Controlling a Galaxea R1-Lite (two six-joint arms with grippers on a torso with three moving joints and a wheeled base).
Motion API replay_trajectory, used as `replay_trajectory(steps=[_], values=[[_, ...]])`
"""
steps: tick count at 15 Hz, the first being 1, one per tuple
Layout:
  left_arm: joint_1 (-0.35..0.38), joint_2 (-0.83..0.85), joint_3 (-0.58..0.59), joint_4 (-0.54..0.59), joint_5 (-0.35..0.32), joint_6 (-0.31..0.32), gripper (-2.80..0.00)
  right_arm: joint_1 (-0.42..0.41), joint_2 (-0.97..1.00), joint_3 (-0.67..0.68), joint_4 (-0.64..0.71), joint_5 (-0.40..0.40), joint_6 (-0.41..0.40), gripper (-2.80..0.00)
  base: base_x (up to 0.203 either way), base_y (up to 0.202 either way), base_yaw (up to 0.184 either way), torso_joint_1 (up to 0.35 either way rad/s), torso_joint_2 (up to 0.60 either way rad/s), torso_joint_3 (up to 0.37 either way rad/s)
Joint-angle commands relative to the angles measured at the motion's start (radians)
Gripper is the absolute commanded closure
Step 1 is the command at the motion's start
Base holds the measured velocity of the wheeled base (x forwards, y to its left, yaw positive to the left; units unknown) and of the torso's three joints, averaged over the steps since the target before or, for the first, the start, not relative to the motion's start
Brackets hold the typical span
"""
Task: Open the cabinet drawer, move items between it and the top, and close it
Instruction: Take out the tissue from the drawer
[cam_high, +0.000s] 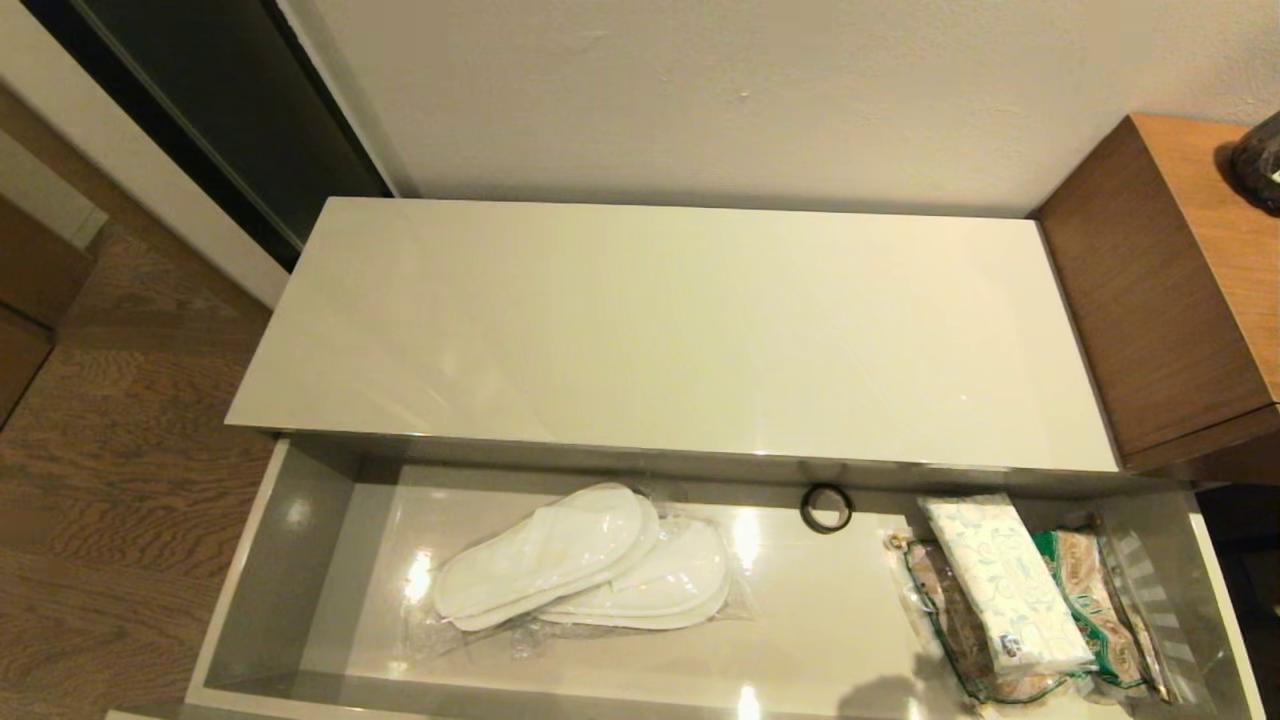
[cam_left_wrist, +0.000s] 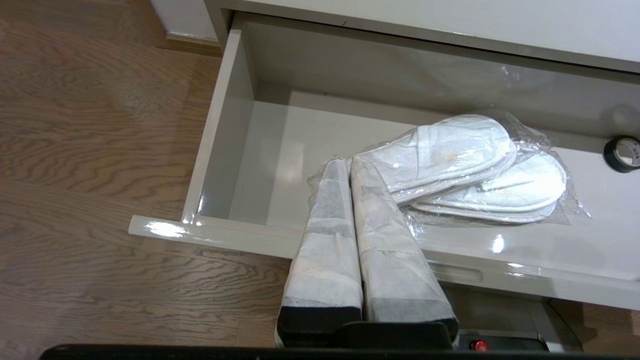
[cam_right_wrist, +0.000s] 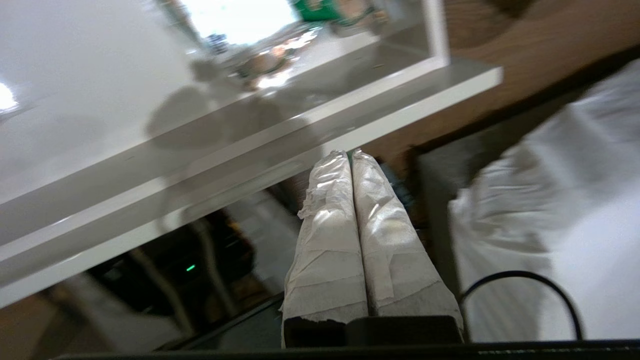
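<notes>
The cabinet drawer (cam_high: 270, 560) stands pulled out below the glossy cream top (cam_high: 680, 320), which is bare. The clear-wrapped white slippers (cam_high: 580, 565) lie in the drawer's left-middle. At the right end, the leaf-print tissue pack (cam_high: 1005, 585) rests on a snack bag. Neither gripper shows in the head view. My left gripper (cam_left_wrist: 348, 161) is shut and empty, held over the drawer's front rim (cam_left_wrist: 225, 235), its tips lining up with the edge of the slippers (cam_left_wrist: 465, 165). My right gripper (cam_right_wrist: 350, 154) is shut and empty, in front of and lower than the drawer's front right end (cam_right_wrist: 350, 115).
A small black ring (cam_high: 826, 508) lies at the drawer's back wall, right of the slippers. The green-labelled snack bag (cam_high: 1095, 600) fills the right end. A taller brown wooden cabinet (cam_high: 1170, 300) adjoins on the right. Wooden floor (cam_high: 120, 420) lies to the left.
</notes>
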Motion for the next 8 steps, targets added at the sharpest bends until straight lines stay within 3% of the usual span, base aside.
replay_trajectory(steps=[1,8], values=[[0.0,0.001,0.0,-0.001,0.0,0.0,0.0,0.002,-0.025,-0.005,0.008,0.049,0.002,0.0,0.0,0.0,0.0,0.0,0.0,0.0],[0.0,0.001,0.0,-0.001,0.0,0.0,0.0,0.002,-0.011,-0.028,0.009,0.158,-0.001,0.0,0.0,0.0,0.0,0.0,0.0,0.0]])
